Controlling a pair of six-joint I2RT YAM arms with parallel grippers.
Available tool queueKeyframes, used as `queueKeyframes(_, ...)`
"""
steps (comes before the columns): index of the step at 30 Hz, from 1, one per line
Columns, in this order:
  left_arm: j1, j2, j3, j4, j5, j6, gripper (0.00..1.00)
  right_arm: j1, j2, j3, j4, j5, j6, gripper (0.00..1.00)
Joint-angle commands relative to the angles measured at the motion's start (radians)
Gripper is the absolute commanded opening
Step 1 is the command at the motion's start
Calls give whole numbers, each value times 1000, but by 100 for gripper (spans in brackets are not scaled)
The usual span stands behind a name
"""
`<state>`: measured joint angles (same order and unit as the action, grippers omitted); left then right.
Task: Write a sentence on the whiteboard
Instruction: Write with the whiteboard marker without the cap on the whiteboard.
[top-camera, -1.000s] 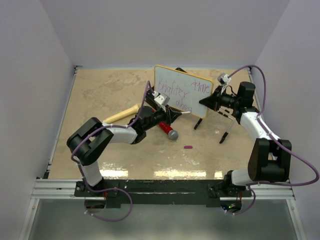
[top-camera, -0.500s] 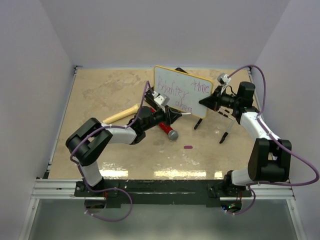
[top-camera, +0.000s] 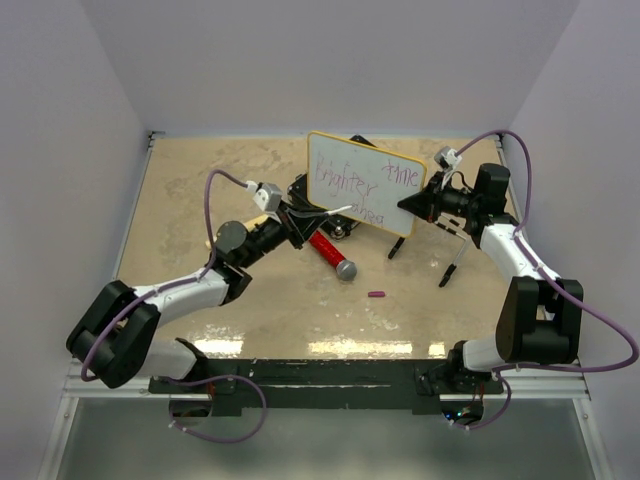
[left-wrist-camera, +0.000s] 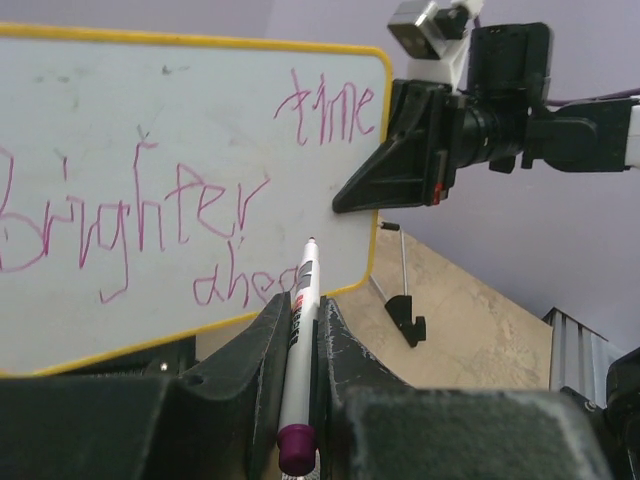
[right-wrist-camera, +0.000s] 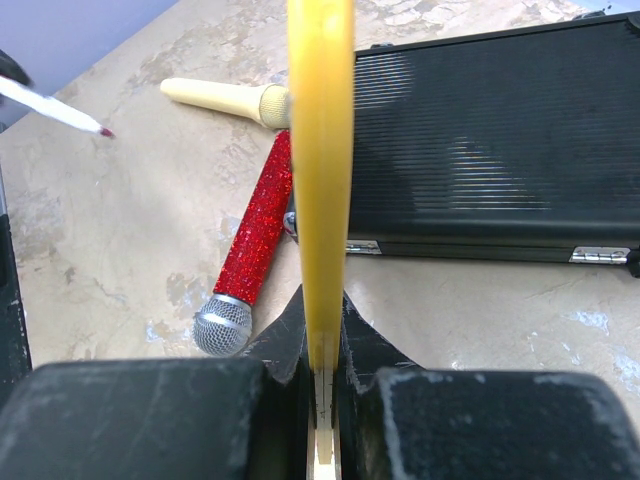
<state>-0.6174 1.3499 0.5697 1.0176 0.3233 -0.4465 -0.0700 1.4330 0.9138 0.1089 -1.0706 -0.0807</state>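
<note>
The whiteboard (top-camera: 362, 183), white with a thin yellow rim, stands tilted up off the table. My right gripper (top-camera: 410, 203) is shut on its right edge; the right wrist view shows the yellow rim (right-wrist-camera: 320, 150) edge-on between the jaws of the right gripper (right-wrist-camera: 322, 312). The sentence (left-wrist-camera: 140, 215) is purple scrawl reading "Brighter", "time" and part of a lower word. My left gripper (top-camera: 296, 226) is shut on a white marker (left-wrist-camera: 298, 320) with a purple end, gripped in the left gripper (left-wrist-camera: 297, 312). The marker's tip is in the air, clear of the board's face.
A red glitter microphone (top-camera: 332, 256) and a cream microphone (right-wrist-camera: 225, 98) lie below the board. A black case (right-wrist-camera: 490, 140) lies behind it. A purple cap (top-camera: 376, 294) rests on the table. Thin black stand legs (top-camera: 452, 266) hang under the right arm.
The left arm has swung back to the left with its elbow drawn toward the base. The marker moved left and slightly up. The right arm and board held still.
</note>
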Motion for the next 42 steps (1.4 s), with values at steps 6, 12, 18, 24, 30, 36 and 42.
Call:
queueKeyframes(6, 15, -3, -86, 78, 19, -52, 0, 7, -17, 2, 0, -29, -7, 0)
queueKeyframes(12, -28, -2, -97, 69, -30, -14, 0, 7, -13, 2, 0, -31, -7, 0)
queueKeyframes(18, -74, 28, -88, 76, -72, 12, 0, 7, -8, 3, 0, -34, -7, 0)
queueKeyframes(24, -125, 90, -44, 90, -121, 31, 0, 7, -6, 3, 0, -37, -8, 0)
queueKeyframes(30, -148, 163, -2, 104, -142, 26, 0, 6, -8, 5, 0, -40, -7, 0)
queueKeyframes(36, -159, 204, 27, 101, -150, 28, 0, 7, -6, 5, 0, -42, -7, 0)
queueKeyframes(42, -169, 230, 53, 93, -158, 31, 0, 7, -3, 5, 2, -42, -7, 0)
